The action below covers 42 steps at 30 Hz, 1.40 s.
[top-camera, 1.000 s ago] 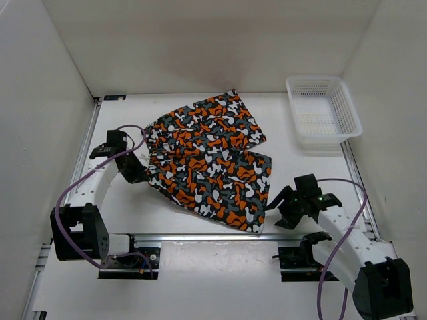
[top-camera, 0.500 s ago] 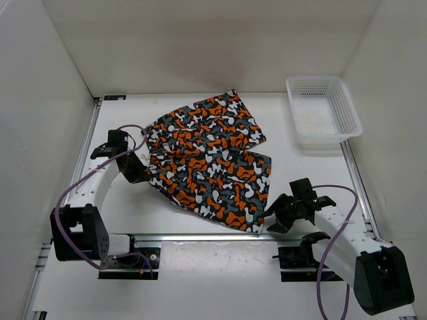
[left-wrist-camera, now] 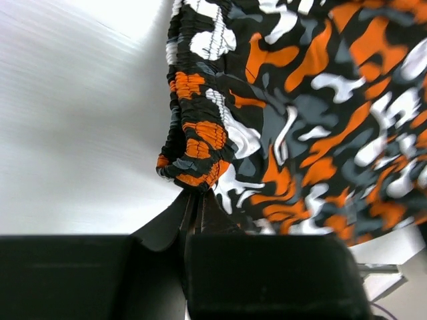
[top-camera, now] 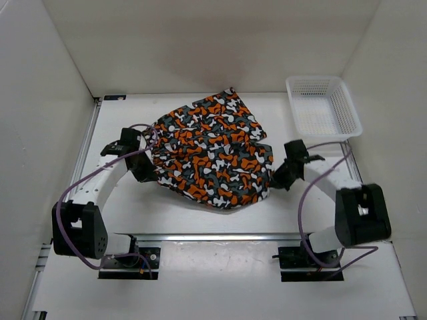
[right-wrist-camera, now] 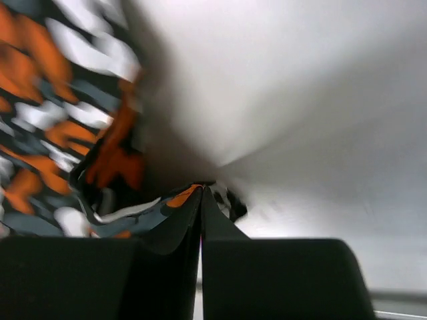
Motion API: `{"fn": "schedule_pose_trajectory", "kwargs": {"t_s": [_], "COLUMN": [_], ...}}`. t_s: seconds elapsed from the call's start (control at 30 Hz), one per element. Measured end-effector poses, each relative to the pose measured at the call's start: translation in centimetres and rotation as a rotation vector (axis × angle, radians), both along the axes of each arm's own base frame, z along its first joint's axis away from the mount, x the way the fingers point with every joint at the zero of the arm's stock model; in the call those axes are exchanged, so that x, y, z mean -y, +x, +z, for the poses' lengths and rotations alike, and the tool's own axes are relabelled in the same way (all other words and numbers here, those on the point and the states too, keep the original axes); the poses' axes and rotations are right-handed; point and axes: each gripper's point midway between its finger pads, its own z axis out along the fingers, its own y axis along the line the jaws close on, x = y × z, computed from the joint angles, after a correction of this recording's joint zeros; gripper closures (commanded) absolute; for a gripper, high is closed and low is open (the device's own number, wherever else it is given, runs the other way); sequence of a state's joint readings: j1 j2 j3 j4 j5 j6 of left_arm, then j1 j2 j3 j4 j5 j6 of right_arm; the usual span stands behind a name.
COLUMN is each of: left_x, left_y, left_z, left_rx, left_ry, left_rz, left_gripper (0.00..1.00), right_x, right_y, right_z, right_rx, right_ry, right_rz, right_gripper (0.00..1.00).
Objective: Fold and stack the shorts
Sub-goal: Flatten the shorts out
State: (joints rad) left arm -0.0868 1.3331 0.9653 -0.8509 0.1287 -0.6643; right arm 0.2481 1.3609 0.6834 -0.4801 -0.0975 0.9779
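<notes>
The shorts [top-camera: 213, 150], camouflage-patterned in orange, black, grey and white, lie bunched across the middle of the table. My left gripper [top-camera: 145, 175] is shut on their gathered waistband [left-wrist-camera: 195, 150] at the left edge. My right gripper [top-camera: 275, 180] is shut on the cloth at the right edge, where a fold of fabric [right-wrist-camera: 173, 200] is pinched between the closed fingers. The near leg still lies spread out beside the far leg.
A white mesh basket [top-camera: 323, 113] stands at the back right corner. White walls enclose the table on three sides. A metal rail [top-camera: 213, 236] runs along the near edge between the arm bases.
My right gripper swung from the near right up to the shorts' right edge and shut on the cloth. The near leg's hem has been pulled back a little. The left gripper shifted slightly right.
</notes>
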Motion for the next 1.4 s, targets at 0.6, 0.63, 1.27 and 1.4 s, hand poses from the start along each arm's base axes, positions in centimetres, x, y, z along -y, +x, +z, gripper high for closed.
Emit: {"fn": "schedule_pose_trajectory", "kwargs": {"t_s": [0.6, 0.63, 1.27, 1.4], "left_x": [7.1, 7.2, 7.4, 7.3], "left_y": [-0.1, -0.1, 0.4, 0.4], "left_z": [-0.3, -0.3, 0.0, 0.0], "left_rx": [-0.018, -0.02, -0.005, -0.005], "left_ry": [0.01, 0.011, 0.019, 0.021], "left_rz": [-0.042, -0.041, -0.03, -0.029], "left_gripper": [0.9, 0.9, 0.9, 0.9], "right_x": [3.5, 3.5, 2.7, 2.5], "right_y": [0.0, -1.4, -7.9, -7.4], "right_z": [2.5, 1.6, -1.2, -1.2], "right_rx": [0.152, 0.119, -0.015, 0.002], "right_ry": [-0.104, -0.095, 0.045, 0.061], "right_rz": [-0.022, -0.026, -0.149, -0.171], "right_gripper": [0.47, 0.47, 0.48, 0.51]}}
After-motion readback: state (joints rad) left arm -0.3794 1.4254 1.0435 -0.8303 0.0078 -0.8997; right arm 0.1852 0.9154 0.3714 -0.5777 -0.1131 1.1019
